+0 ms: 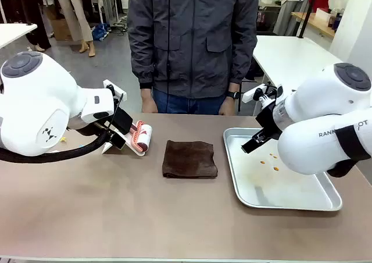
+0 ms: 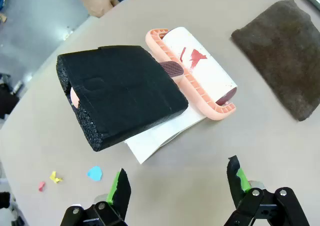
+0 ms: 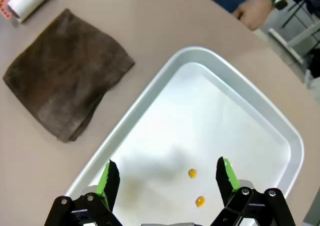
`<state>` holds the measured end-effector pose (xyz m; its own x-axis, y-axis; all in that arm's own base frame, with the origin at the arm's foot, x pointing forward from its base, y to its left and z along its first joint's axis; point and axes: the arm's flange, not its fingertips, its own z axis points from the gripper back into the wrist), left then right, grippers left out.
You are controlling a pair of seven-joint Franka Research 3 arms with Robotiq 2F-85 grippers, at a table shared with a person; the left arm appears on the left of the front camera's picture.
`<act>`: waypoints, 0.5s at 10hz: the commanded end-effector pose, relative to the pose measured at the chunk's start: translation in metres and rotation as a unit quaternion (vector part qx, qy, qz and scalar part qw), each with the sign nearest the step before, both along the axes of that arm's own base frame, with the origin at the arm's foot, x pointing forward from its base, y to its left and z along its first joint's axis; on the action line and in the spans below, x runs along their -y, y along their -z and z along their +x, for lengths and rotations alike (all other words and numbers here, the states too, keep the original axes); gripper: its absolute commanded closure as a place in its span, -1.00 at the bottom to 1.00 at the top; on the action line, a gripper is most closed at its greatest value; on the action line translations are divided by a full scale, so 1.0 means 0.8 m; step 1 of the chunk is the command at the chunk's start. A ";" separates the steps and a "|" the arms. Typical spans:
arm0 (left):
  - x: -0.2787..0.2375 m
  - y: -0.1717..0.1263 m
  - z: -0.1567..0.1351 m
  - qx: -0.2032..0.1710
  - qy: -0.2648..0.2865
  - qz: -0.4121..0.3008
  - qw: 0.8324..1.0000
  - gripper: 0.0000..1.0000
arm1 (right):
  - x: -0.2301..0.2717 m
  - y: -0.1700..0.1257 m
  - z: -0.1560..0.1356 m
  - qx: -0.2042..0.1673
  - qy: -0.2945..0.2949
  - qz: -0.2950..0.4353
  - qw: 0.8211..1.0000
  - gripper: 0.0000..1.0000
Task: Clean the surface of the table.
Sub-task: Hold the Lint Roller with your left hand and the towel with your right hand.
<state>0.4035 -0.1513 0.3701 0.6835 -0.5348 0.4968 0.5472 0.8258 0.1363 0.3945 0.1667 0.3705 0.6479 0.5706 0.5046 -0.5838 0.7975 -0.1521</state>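
Note:
The taupe table (image 1: 116, 210) carries a lint roller (image 1: 140, 137) with a black foam handle (image 2: 120, 93), a pink frame and a white roll stuck with red scraps, lying on a white sheet. My left gripper (image 2: 177, 183) hovers open just above and in front of the handle, seen from the front at the left gripper (image 1: 119, 135). A folded dark brown cloth (image 1: 189, 159) lies mid-table. Small coloured scraps (image 2: 94, 173) dot the table (image 2: 280, 156) beside the roller. My right gripper (image 3: 167, 173) hangs open over the tray, holding nothing, also the right gripper (image 1: 256, 142).
A silver metal tray (image 1: 325, 202) at the right holds a few orange crumbs (image 3: 192, 173). A person stands at the far edge, one hand (image 3: 255, 11) near the tray's far corner. The brown cloth (image 3: 65, 76) lies left of the tray rim (image 3: 295, 136).

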 end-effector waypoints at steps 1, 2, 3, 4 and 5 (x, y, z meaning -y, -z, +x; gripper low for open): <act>0.000 0.000 0.000 0.000 0.000 0.000 1.000 -1.00 | 0.000 0.000 0.000 0.000 0.000 0.000 1.000 -1.00; 0.000 0.000 0.000 0.000 0.000 0.000 1.000 -1.00 | 0.000 0.000 0.000 0.000 0.000 0.000 1.000 -1.00; 0.000 0.000 0.000 0.000 0.000 0.000 1.000 -1.00 | 0.000 0.000 0.000 0.000 0.000 0.000 1.000 -1.00; 0.000 0.000 0.000 0.000 0.000 0.000 1.000 -1.00 | 0.000 0.000 0.000 0.000 0.000 0.000 1.000 -1.00; 0.000 0.000 0.000 0.000 0.000 0.000 1.000 -1.00 | 0.000 0.000 0.000 0.000 0.000 0.000 1.000 -1.00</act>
<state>0.4035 -0.1512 0.3701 0.6838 -0.5344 0.4969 0.5468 0.8261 0.1360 0.3945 0.1668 0.3705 0.6476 0.5712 0.5044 -0.5842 0.7971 -0.1527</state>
